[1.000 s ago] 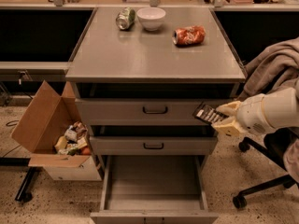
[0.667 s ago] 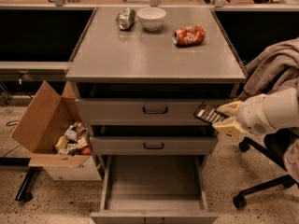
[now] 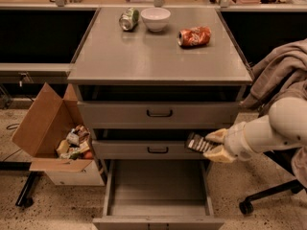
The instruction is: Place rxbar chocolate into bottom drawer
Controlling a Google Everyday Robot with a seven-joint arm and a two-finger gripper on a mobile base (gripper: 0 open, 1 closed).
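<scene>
The rxbar chocolate [image 3: 198, 143], a flat black bar with pale print, is held in my gripper [image 3: 213, 145], whose yellowish fingers [image 3: 217, 154] are shut on its right end. The gripper reaches in from the right on a white arm. The bar hangs in front of the right part of the middle drawer, just above the right rear of the bottom drawer [image 3: 158, 189]. The bottom drawer is pulled out, its grey floor bare.
On the cabinet top [image 3: 158, 56] lie a crushed orange can [image 3: 194, 36], a white bowl [image 3: 155, 18] and a green can [image 3: 128, 19]. A cardboard box [image 3: 53, 133] of snacks stands at the left. A chair with a draped cloth [image 3: 280, 80] stands at the right.
My gripper has moved left and down with the bar, from beside the cabinet's right edge to over the open bottom drawer's right side.
</scene>
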